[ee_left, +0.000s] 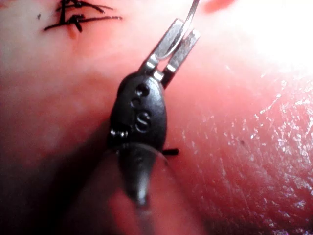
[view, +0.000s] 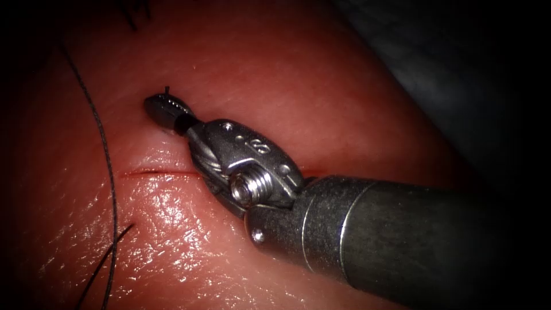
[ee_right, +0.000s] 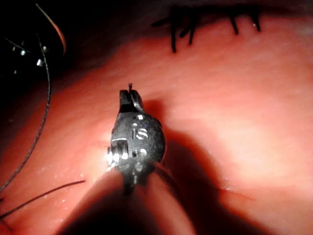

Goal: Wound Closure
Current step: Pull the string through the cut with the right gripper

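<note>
My right tool (view: 163, 109) reaches in from the right and rests its tip on the tissue (view: 321, 97) just beyond the cut (view: 152, 171), toward its left end. Its jaws are shut, and a short dark stub of thread (view: 167, 90) sticks up from them. The same tool (ee_right: 131, 99) and stub (ee_right: 129, 86) appear in the right wrist view. In the left wrist view my left tool (ee_left: 177, 40) is shut on the curved needle (ee_left: 193, 12), which rises from the jaws clear of the tissue. How far along its curve the hold is, I cannot tell.
A long dark thread (view: 106, 155) runs down the tissue left of the right tool, with a loose thread end (view: 117, 238) beside it below the cut. Finished dark stitches (ee_right: 210, 19) lie farther along the tissue, also stitches (ee_left: 73, 17). Grey cloth (view: 459, 74) lies at the back right.
</note>
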Tool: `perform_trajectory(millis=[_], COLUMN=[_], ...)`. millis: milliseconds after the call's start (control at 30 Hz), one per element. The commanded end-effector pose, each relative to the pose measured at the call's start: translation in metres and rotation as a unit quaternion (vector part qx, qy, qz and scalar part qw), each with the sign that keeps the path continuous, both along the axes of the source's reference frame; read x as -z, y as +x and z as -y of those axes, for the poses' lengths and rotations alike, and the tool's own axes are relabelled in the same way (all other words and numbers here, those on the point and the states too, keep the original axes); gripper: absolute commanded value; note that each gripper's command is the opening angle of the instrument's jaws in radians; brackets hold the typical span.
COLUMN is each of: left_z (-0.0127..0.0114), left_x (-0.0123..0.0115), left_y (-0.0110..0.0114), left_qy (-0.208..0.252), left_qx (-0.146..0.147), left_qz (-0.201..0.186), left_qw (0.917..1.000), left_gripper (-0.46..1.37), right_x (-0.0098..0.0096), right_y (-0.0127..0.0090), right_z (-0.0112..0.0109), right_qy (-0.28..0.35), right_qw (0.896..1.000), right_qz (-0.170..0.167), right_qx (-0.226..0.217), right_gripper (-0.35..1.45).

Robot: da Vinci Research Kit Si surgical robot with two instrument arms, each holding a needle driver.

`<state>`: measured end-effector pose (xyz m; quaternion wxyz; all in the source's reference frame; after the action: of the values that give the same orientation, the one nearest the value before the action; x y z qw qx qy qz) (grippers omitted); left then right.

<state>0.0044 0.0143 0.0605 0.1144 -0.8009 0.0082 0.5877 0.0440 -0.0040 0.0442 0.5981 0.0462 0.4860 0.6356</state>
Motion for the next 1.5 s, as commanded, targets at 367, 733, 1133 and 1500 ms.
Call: perform_trajectory(millis=[367,733,1133,1500], left_z=[0.0007,0.0009,0.0009,0.0008], left_x=[-0.0012,-0.0026,-0.0025,-0.0023], left_y=[-0.0014,-0.0013,-0.0013,-0.0013], left_qy=[0.002,0.004,0.004,0.006], left_qx=[-0.013,-0.018,-0.017,-0.017], left_qz=[0.007,0.01,0.01,0.013], left_qw=[0.9999,0.9998,0.9998,0.9997], left_gripper=[-0.35,-0.35,-0.35,-0.35], right_x=[0.0033,0.0055,0.0067,0.0065], right_y=[-0.001,-0.0022,-0.0025,-0.0024], right_z=[-0.0014,-0.0033,-0.0045,-0.0039], right_qy=[-0.021,-0.038,-0.039,-0.042], right_qw=[1.0,0.999,0.999,0.999], right_qz=[-0.002,-0.005,-0.004,-0.004], right_qx=[0.0,-0.004,-0.005,-0.004], right_gripper=[-0.35,-0.35,-0.35,-0.35])
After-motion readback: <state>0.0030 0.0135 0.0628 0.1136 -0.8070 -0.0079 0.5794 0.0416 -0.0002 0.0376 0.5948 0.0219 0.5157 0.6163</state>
